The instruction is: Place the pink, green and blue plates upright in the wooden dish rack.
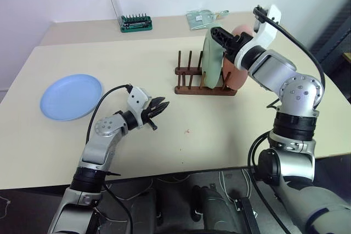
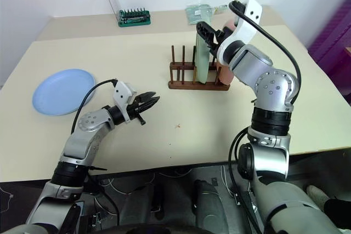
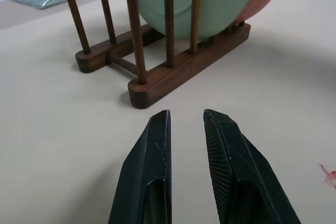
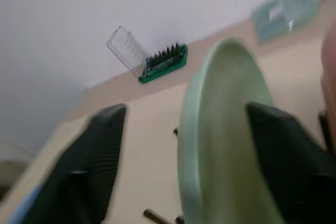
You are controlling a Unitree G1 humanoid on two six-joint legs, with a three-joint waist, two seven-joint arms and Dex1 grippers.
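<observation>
On a beige table [image 1: 219, 135], a wooden dish rack [image 1: 204, 83] holds a green plate [image 1: 211, 58] and pink plate [image 1: 237, 67] upright. The right gripper [image 4: 184, 156] straddles the green plate's rim, fingers spread wide. At nine o'clock, a blue plate [image 1: 71, 96] lies flat. The left gripper [image 1: 159, 108] hovers, fingers narrowly parted, empty.

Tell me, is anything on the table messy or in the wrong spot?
Nothing is spilled or broken. The green plate and pink plate stand upright in the wooden dish rack. The blue plate lies flat on the table, far from the rack. A tiny red speck lies near the table's front.
</observation>
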